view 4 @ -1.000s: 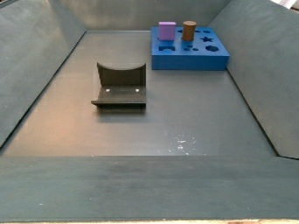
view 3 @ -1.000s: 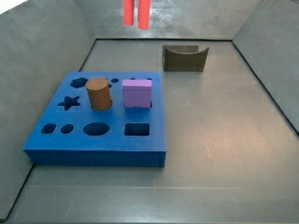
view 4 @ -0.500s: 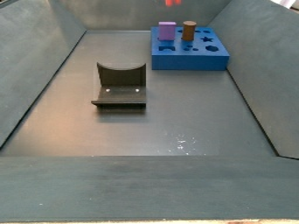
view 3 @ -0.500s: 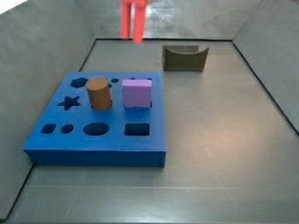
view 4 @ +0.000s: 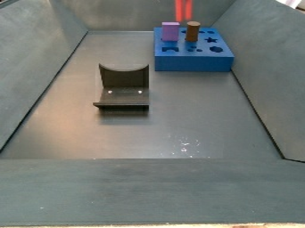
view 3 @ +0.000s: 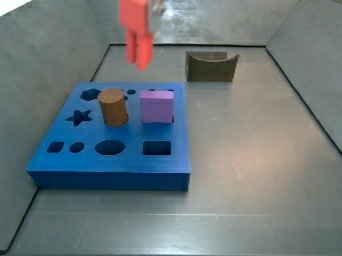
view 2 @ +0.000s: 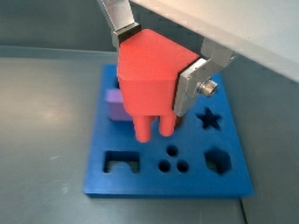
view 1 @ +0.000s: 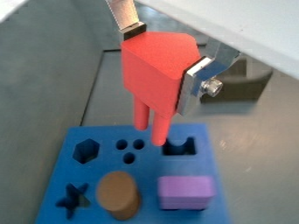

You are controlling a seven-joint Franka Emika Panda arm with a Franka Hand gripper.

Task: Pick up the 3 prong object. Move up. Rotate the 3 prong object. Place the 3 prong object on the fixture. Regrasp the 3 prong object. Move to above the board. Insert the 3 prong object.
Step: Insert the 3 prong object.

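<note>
brown cylinder (view 3: 114, 107) – upright, purple cube (view 3: 158, 106) beside

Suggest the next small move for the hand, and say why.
Probably a short lowering with fine alignment. In both wrist views the hand grips the red 3 prong object, prongs down, above the blue board. Its prongs hang clear of the board, and the three-hole cluster looks slightly offset from them, so centre over it before descending.
</note>
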